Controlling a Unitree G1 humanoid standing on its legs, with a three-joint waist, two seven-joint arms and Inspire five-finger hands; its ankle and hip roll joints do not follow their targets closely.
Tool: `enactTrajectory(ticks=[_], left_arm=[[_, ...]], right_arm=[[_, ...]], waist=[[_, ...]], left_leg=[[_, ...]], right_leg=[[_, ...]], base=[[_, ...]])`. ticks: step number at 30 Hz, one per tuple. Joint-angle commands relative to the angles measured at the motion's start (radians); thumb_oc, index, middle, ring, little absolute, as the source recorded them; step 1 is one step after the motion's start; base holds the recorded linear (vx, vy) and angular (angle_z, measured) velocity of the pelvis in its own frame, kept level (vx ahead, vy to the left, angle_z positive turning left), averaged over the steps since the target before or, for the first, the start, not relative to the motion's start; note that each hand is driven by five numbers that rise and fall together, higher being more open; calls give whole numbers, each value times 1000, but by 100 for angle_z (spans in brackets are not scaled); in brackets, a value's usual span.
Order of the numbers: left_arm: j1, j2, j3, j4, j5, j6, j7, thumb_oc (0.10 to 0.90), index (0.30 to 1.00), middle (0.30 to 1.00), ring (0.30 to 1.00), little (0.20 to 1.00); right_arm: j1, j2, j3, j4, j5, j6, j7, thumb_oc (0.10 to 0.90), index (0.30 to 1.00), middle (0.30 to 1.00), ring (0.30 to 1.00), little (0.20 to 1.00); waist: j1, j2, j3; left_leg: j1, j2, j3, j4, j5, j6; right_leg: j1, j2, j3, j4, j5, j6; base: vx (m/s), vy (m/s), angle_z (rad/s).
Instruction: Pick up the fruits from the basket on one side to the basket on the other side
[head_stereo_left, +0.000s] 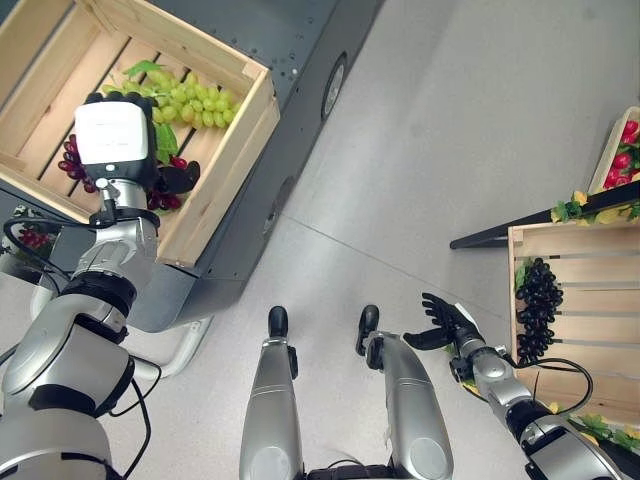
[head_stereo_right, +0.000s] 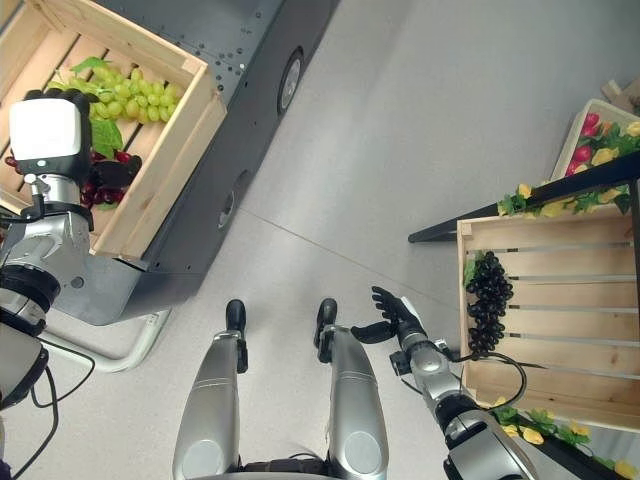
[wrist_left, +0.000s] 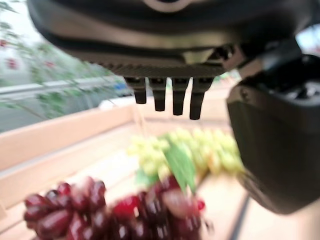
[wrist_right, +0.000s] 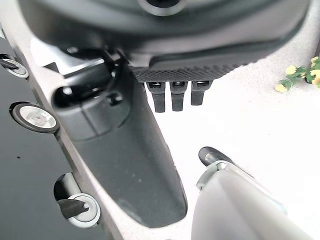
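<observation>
Left eye view: left hand (head_stereo_left: 150, 165) over the left crate (head_stereo_left: 235, 150), above the red grapes (head_stereo_left: 72, 160). Thumb spread out to the side, nothing gripped. Green grapes (head_stereo_left: 195, 103) lie further in, just beyond the red bunch, a leaf between them. Right hand (head_stereo_left: 445, 322) low over the floor (head_stereo_left: 450, 130), fingers straight and spread, empty. Right crate (head_stereo_left: 590, 270) holds black grapes (head_stereo_left: 538, 305) near its inner edge. A box of red fruit (head_stereo_left: 622, 155) sits beyond it.

Right eye view: same layout. Left hand (head_stereo_right: 105, 172) above the red grapes (head_stereo_right: 105, 190) in the left crate (head_stereo_right: 165, 150); green grapes (head_stereo_right: 135, 98) beside them. Right hand (head_stereo_right: 395, 315) released, well apart from the black grapes (head_stereo_right: 488, 300) in the right crate (head_stereo_right: 570, 300).

Left wrist view: fingers (wrist_left: 172, 100) extended, not closed on anything. Red grapes (wrist_left: 100, 210) below them, green grapes (wrist_left: 200, 152) behind, both resting on the crate slats.

Right wrist view: fingers (wrist_right: 172, 95) straight over bare floor (wrist_right: 260, 115), holding nothing.
</observation>
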Motion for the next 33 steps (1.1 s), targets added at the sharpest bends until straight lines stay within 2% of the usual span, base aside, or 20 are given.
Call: enactTrajectory(ticks=[1,7,12,17,19,20,24,28,33], left_arm=[[-136,79,6,0,79,13,-64,800,900,900,900,900],[-163,91,-56,7,152,9,-204,800,900,900,900,900],[-197,97,-103,13,181,81,-339,800,900,900,900,900],[-209,105,-112,32,247,120,-444,800,900,900,900,900],[-212,106,-118,45,256,148,-492,800,900,900,900,900],[-210,101,-116,58,263,187,-554,800,900,900,900,900],[-204,81,-100,84,239,291,-649,800,900,900,900,900],[-191,59,-63,102,185,350,-652,800,900,900,900,900],[-183,33,-37,152,115,354,-650,800,900,900,900,900]], right_arm=[[-5,-97,-29,-25,25,-25,5,800,900,900,900,900],[-13,-113,-31,-37,21,-12,13,800,900,900,900,900],[-22,-117,-30,-30,33,-27,24,800,900,900,900,900],[-16,-109,-25,-54,38,-27,16,800,900,900,900,900],[-21,-108,-24,-52,37,-23,18,800,900,900,900,900],[-23,-107,-21,-55,37,-17,16,800,900,900,900,900],[-29,-99,-18,-55,41,-13,12,800,900,900,900,900],[-31,-84,-12,-64,43,-9,4,800,900,900,900,900],[-32,-72,-8,-69,49,-12,-5,800,900,900,900,900]], waist=[[-9,28,-10],[-14,29,-10],[-13,26,-10],[-13,16,-10],[-13,14,-10],[-14,13,-10],[-11,9,-10],[-8,-2,-10],[-9,-15,-10]], left_leg=[[16,-29,104,15,-4,69],[3,-32,109,7,2,66],[-7,-34,106,3,5,66],[-19,-32,103,7,5,66],[-19,-31,101,5,8,65],[-17,-29,101,0,10,64],[-19,-31,97,-1,10,64],[-22,-32,89,-2,9,64],[-20,-33,83,-12,15,63]], right_leg=[[72,17,26,-57,46,15],[59,16,22,-70,54,20],[49,13,14,-73,59,23],[42,14,9,-74,64,26],[42,15,8,-75,66,26],[43,15,6,-75,64,26],[46,15,4,-77,63,25],[47,18,0,-79,62,25],[52,22,-4,-92,68,27]], base=[[-16,39,0],[-12,27,-1],[0,0,0],[-3,-6,0],[0,0,0],[0,0,0],[0,0,0],[10,-35,2],[3,-26,2]])
